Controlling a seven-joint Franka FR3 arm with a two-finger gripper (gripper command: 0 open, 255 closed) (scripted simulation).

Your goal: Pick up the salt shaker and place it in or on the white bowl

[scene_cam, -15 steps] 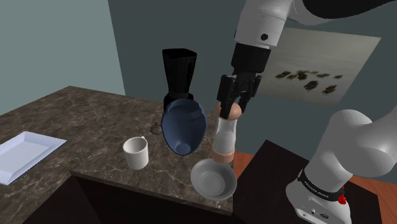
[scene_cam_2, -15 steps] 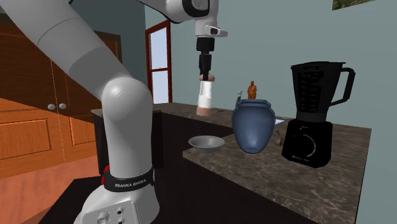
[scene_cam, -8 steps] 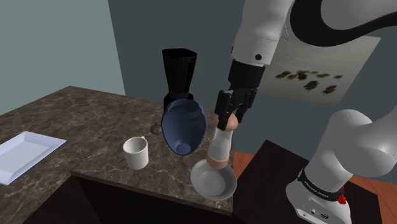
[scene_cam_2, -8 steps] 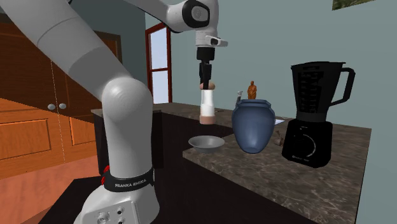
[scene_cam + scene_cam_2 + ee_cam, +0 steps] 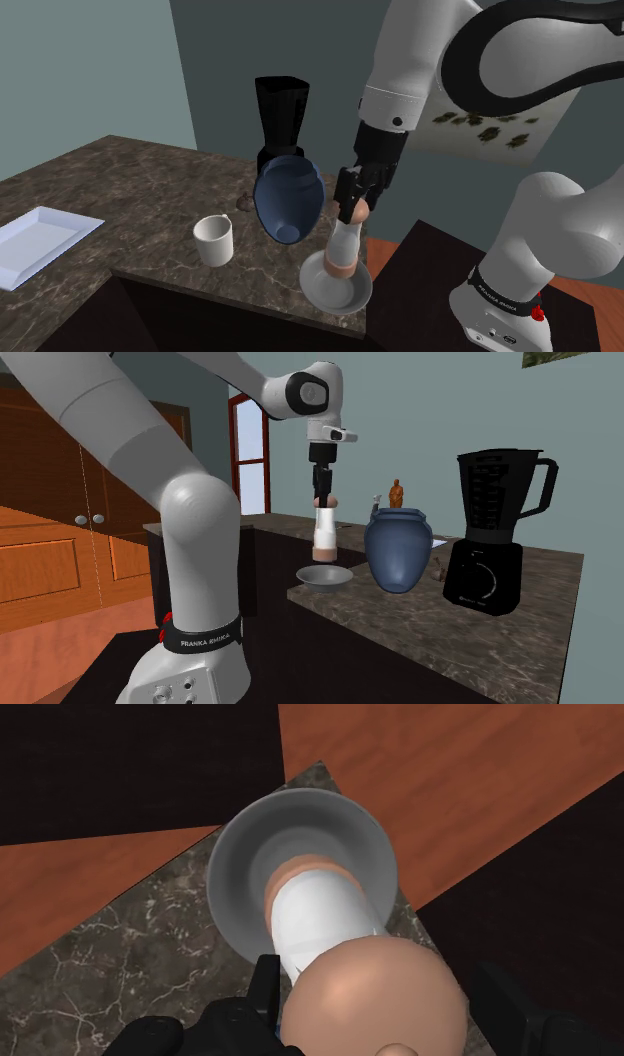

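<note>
Now we see the gripper (image 5: 352,200) pinching the salt shaker (image 5: 343,245) by its rounded tan cap, one black finger (image 5: 262,1000) pressed on each side of it. The shaker hangs upright, with a white body and a tan band at its foot, directly over the middle of the bowl (image 5: 360,296). In the wrist view its foot sits inside the bowl's (image 5: 232,854) pale grey ring. In the second exterior view the shaker (image 5: 323,534) reaches down to about the bowl's (image 5: 308,578) rim, and we cannot tell whether it touches the bottom.

The bowl rests at the near corner of the dark marbled countertop (image 5: 120,185). Just beside it, on the shoulder view's left, stands a blue vase (image 5: 288,198). A black blender (image 5: 280,115) stands farther back behind the vase. A white mug (image 5: 214,240) sits near the vase, farther toward the shoulder view's left. A white tray (image 5: 35,240) lies well apart at that view's left edge.
</note>
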